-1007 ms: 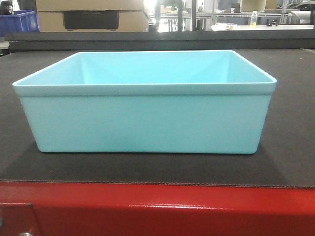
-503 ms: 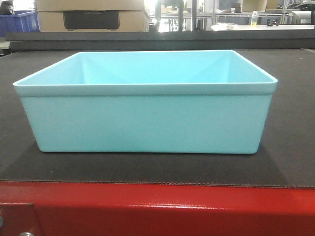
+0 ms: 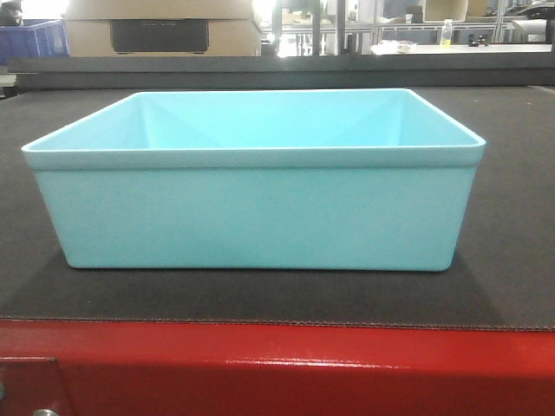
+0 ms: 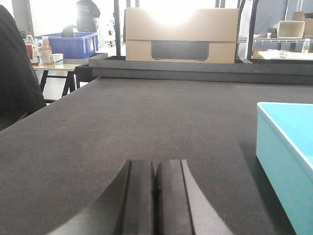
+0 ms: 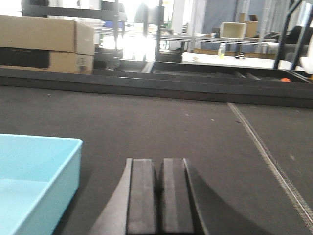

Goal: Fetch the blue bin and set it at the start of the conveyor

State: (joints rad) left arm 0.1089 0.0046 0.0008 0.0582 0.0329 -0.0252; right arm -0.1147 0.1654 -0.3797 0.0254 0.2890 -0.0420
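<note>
The pale cyan blue bin (image 3: 256,204) stands upright and empty on the dark belt (image 3: 512,217) of the conveyor start, just behind the red frame (image 3: 286,368). Neither gripper shows in the front view. In the left wrist view my left gripper (image 4: 156,169) is shut on nothing, low over the belt, with the blue bin (image 4: 286,156) to its right and apart from it. In the right wrist view my right gripper (image 5: 159,169) is shut on nothing, with the blue bin (image 5: 34,181) to its left and apart from it.
Cardboard boxes (image 3: 160,26) stand behind the belt's far rail. A dark royal-blue crate (image 4: 71,44) and drink bottles (image 4: 45,51) sit on a table at the far left. A belt seam (image 5: 266,154) runs along the right side. White tables stand at the back right.
</note>
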